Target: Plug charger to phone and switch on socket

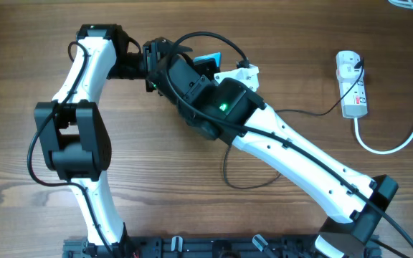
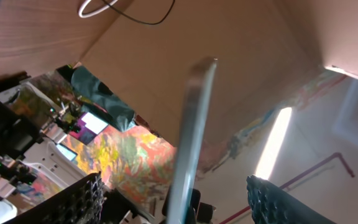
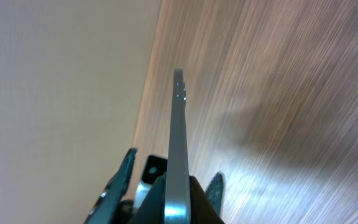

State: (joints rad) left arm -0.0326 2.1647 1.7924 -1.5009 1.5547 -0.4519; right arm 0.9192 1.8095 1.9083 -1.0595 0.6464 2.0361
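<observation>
The phone [image 1: 208, 59] shows only a turquoise corner past the right arm in the overhead view. It is seen edge-on in the left wrist view [image 2: 194, 124] and the right wrist view [image 3: 178, 137]. My right gripper [image 3: 178, 186] is shut on its lower end and holds it off the table. My left gripper [image 2: 174, 180] is open, with a finger well clear on each side of the phone. Both grippers meet at the back middle [image 1: 156, 63]. The charger's black plug [image 1: 357, 66] sits in the white socket [image 1: 352, 89]. Its thin cable [image 1: 314, 112] runs under the right arm; its tip is hidden.
The socket's white cable [image 1: 400, 143] curves along the right edge of the wooden table [image 1: 335, 29]. A loop of thin black cable [image 1: 228, 175] lies below the right arm. In the left wrist view a white cable [image 2: 95, 11] and a black cable [image 2: 145, 20] lie on the table.
</observation>
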